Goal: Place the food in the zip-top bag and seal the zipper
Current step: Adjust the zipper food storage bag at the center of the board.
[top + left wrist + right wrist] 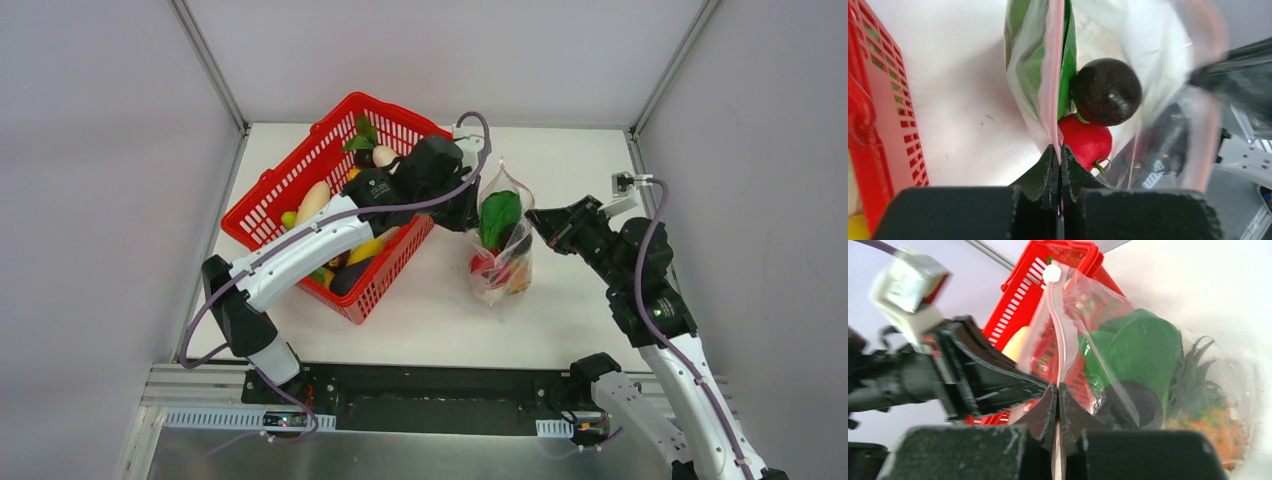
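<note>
Together, left gripper and right gripper each pinch the zipper of the zip-top bag holding food

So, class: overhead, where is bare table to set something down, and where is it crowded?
Free: the near strip of table between red basket, zip-top bag and arm bases; also the far right corner. Crowded: the gap between basket and bag.

High view from behind, wrist views close, sharing bag
</note>
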`<state>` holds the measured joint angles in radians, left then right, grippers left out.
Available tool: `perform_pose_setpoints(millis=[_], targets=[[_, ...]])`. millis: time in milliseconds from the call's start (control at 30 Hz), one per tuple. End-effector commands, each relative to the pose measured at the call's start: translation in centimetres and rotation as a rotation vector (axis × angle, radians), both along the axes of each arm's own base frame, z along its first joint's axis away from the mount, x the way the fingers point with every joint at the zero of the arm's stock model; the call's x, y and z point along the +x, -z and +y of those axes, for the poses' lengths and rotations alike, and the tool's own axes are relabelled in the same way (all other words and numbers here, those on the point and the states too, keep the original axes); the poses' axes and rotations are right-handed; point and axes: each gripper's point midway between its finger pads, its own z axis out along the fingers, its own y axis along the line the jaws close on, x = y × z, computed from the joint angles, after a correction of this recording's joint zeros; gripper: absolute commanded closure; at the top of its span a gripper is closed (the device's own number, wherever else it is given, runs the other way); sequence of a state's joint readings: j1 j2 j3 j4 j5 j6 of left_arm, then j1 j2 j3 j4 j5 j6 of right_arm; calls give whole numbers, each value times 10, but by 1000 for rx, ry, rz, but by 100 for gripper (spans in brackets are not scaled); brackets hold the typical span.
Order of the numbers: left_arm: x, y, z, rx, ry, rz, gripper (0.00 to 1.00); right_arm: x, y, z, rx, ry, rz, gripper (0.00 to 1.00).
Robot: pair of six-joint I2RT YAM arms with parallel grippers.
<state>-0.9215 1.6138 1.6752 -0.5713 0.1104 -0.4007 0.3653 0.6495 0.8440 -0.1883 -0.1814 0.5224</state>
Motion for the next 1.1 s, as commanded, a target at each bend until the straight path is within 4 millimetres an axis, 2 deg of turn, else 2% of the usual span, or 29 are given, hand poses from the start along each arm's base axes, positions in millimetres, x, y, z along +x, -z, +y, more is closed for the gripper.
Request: perform_pose_setpoints(millis=[0, 33, 100, 133, 167, 233, 267, 300, 367, 433, 467, 500, 533, 567, 700, 767, 800, 833, 867, 933, 967, 1000, 1033, 1067], targets=[[0, -78, -9, -133, 77, -108, 100, -1, -30, -8, -41, 28, -76, 100], [4, -71, -11, -116, 82, -112, 100, -5, -38, -10, -32, 29, -109, 100], [25, -55, -1, -36, 1, -66, 100, -7, -50, -16, -8, 59, -177, 100], [23, -55, 1, -36, 0, -1, 100, -6, -53, -20, -3, 85, -198, 100], [14, -65, -6, -67, 53, 12, 100, -5, -56, -24, -9, 106, -210, 100], [4, -86, -15, -115, 100, -53, 100, -6, -65, -29, -44, 121, -221, 100], [4, -89, -17, -119, 101, -73, 100, -6, -67, -30, -59, 125, -223, 100], [8, -85, -17, -109, 91, -69, 100, -3, -67, -31, -74, 133, -225, 100], [20, -56, -14, -38, 38, -22, 100, 7, -53, -30, -104, 144, -190, 100], [26, -25, -18, -4, 21, 57, 100, 23, -15, -27, -164, 145, -81, 100], [26, -16, -22, -9, 26, 91, 100, 28, 0, -26, -187, 146, -17, 100], [23, -17, -28, -33, 54, 106, 100, 30, 3, -25, -201, 144, 23, 100], [17, -28, -34, -70, 81, 107, 100, 31, 1, -23, -210, 130, 37, 100], [11, -44, -37, -98, 106, 85, 100, 28, -11, -19, -205, 103, 16, 100], [-8, -104, -18, -139, 126, -38, 100, 2, -75, -7, -135, -2, -161, 100], [-9, -108, -10, -143, 116, -66, 100, -7, -88, -8, -109, -9, -207, 100], [-6, -101, -7, -130, 97, -75, 100, -8, -87, -10, -98, 1, -212, 100], [2, -85, -5, -99, 63, -71, 100, -4, -76, -11, -97, 19, -198, 100], [10, -67, -4, -78, 30, -46, 100, 3, -59, -13, -105, 41, -167, 100], [18, -40, -15, -119, 31, 51, 100, 24, -7, -18, -159, 104, -20, 100], [22, -32, -19, -137, 26, 87, 100, 32, 14, -20, -186, 127, 56, 100], [24, -28, -21, -128, 24, 102, 100, 36, 25, -20, -205, 138, 105, 100], [22, -27, -22, -109, 35, 102, 100, 38, 28, -19, -215, 130, 133, 100], [21, -33, -21, -103, 40, 91, 100, 37, 8, -15, -204, 109, 103, 100]])
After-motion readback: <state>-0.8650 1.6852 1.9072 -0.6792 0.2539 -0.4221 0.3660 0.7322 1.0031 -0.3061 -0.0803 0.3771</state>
